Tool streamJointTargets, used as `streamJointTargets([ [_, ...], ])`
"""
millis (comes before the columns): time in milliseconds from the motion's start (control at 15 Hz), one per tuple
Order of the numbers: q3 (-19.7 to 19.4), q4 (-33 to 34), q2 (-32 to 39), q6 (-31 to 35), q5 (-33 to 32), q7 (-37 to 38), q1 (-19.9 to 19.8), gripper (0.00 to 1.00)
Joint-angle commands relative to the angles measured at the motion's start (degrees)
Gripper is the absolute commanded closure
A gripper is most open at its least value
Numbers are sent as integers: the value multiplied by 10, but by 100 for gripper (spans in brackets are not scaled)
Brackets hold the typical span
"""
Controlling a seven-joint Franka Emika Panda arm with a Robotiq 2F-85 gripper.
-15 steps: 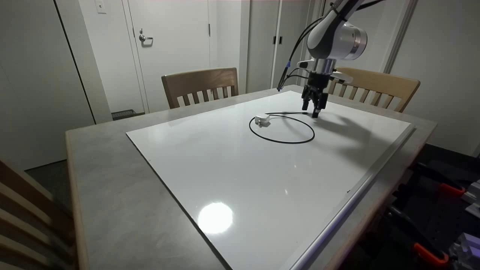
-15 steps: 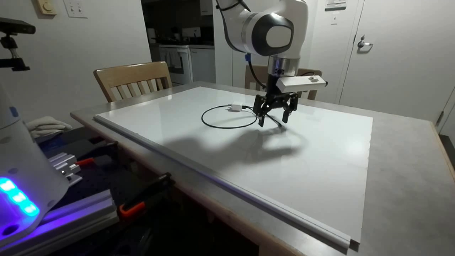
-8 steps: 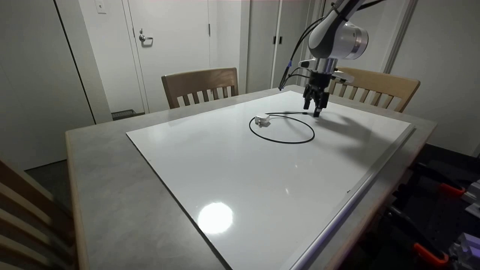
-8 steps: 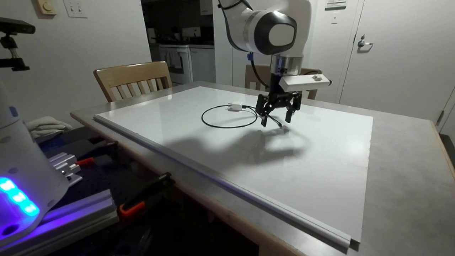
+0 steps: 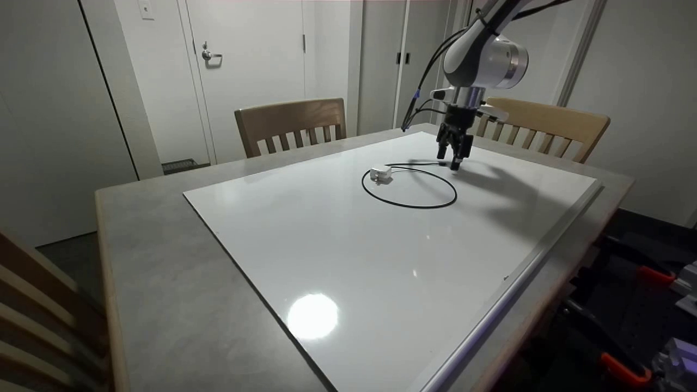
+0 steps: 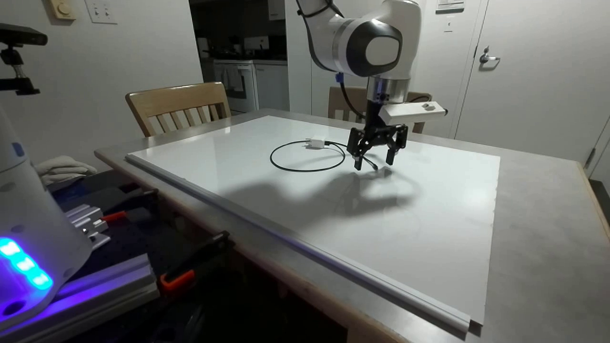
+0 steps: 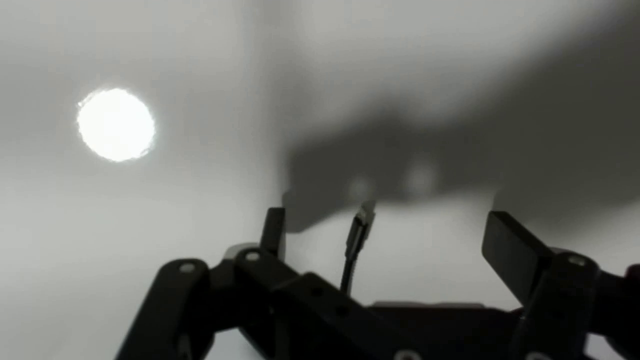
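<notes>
End effector (image 6: 374,164): released, jaws spread wide, nothing gripped, held just above the whiteboard (image 5: 354,256)
Connector tip (image 7: 357,232): seen in the wrist view between the spread jaws, off-centre toward the jaw on that view's left, laid at the whiteboard's surface; no contact is shown
Long axis of connector tip: set roughly crosswise to the line joining the jaws, slightly slanted
Black cable (image 6: 307,171): led back from the connector tip and curled into a loop
White adapter (image 6: 316,143): placed beside the loop, apart from the end effector
Bench (image 5: 158,261): covered in large part by the whiteboard
</notes>
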Motion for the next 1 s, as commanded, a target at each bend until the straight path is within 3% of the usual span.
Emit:
streamJointTargets([
  [0,12,36,25,-22,2,-11,-10,0],
  [200,13,48,32,-31,2,-10,-10,0],
  [267,13,50,32,-33,2,-10,-10,9],
  [333,12,52,32,-35,2,-9,-10,26],
  [933,8,57,29,-33,2,-4,-9,90],
])
